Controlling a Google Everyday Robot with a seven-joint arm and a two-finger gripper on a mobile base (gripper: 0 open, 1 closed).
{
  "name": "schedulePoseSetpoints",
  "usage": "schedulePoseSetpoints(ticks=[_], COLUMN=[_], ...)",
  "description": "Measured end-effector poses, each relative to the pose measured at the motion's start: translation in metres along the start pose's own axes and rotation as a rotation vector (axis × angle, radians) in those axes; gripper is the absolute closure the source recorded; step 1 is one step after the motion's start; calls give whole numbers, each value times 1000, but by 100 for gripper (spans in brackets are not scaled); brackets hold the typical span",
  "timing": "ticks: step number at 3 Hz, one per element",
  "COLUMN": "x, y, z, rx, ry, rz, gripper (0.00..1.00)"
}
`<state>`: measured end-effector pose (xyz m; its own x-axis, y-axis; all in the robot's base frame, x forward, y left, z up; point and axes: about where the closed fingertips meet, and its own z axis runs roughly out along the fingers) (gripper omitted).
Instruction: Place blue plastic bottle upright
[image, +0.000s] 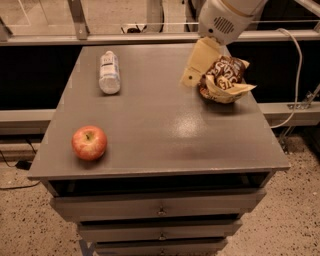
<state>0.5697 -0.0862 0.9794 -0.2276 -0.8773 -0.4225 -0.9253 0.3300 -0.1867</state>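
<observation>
The blue plastic bottle (109, 72) is clear with a white-and-bluish label. It lies on its side at the far left of the grey table top (160, 130), its length pointing away from me. My gripper (196, 65) hangs from the white arm at the upper right. It is above the far right part of the table, just left of the snack bag, and well to the right of the bottle. It holds nothing that I can see.
A red apple (89, 142) sits at the near left of the table. A crumpled brown snack bag (225, 79) lies at the far right. Drawers (160, 210) run below the table top. A metal rail (150, 37) crosses behind the table.
</observation>
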Motion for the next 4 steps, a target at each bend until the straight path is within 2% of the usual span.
schedulePoseSetpoints(ticks=[1,2,3,4], x=[-60,-60,-78,-116], y=[-32,-32,-36,-51], z=[44,45,57,86], rx=[-47,-47,-35,-9], ry=[-77,-77,-115,-171], rz=[118,118,141,206], gripper=[0,0,0,0])
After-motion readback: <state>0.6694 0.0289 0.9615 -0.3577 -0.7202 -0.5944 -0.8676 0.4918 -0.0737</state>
